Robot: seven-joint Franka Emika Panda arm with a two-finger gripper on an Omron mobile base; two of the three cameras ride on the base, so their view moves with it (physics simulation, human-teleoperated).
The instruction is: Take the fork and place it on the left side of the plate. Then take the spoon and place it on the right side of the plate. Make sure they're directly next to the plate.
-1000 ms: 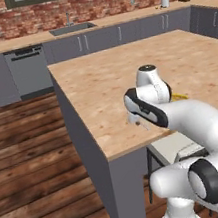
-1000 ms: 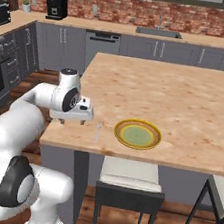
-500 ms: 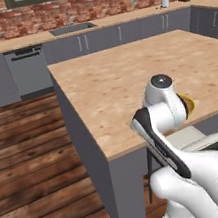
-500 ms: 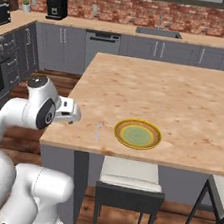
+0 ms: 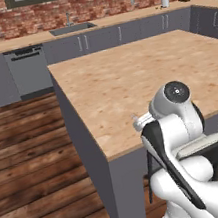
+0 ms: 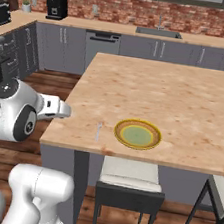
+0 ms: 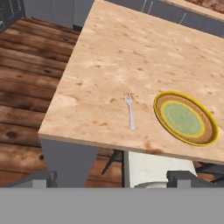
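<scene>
Jaws spread wide, empty, held back off the table's (image 7: pixel 109 57) near edge. Ahead of the jaws, fork (image 7: pixel 130 111) flat on the table (image 6: pixel 152 94), tines pointing away, handle toward the jaws. Plate (image 7: pixel 185 117) beside the fork (image 6: pixel 98 131) on its right, near but not touching; plate (image 6: pixel 137 134) close to the near edge.

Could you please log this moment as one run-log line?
fork: on counter, left of plate, apart | spoon: unseen | fingers: open, empty, off counter edge
</scene>
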